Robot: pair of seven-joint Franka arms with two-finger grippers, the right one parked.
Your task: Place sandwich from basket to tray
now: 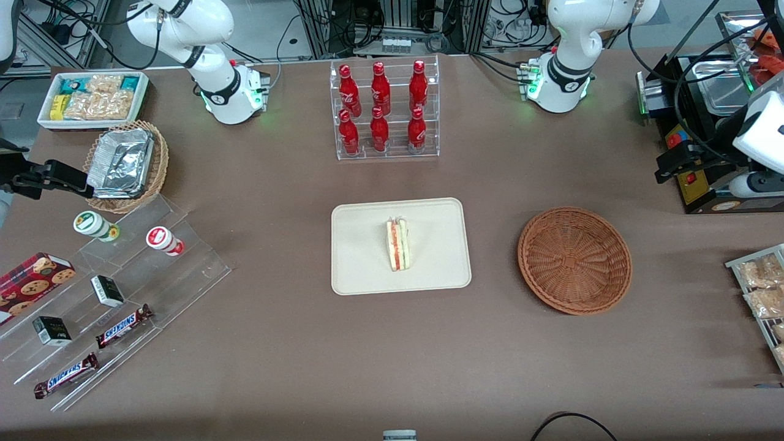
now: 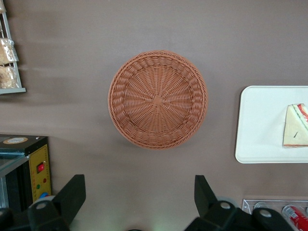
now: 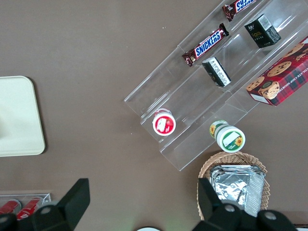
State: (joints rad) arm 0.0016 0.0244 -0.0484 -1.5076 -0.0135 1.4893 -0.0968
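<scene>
Cream bread and red filling show where the sandwich [image 1: 398, 244] sits: on the tray [image 1: 361, 269], not in the basket [image 1: 574, 260]. The gripper [image 2: 139, 202] hangs high above the basket, fingers wide apart, holding nothing. The job looks done; nothing more to move.

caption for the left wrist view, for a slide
Open gripper high over the empty basket; sandwich already on the tray.
</scene>
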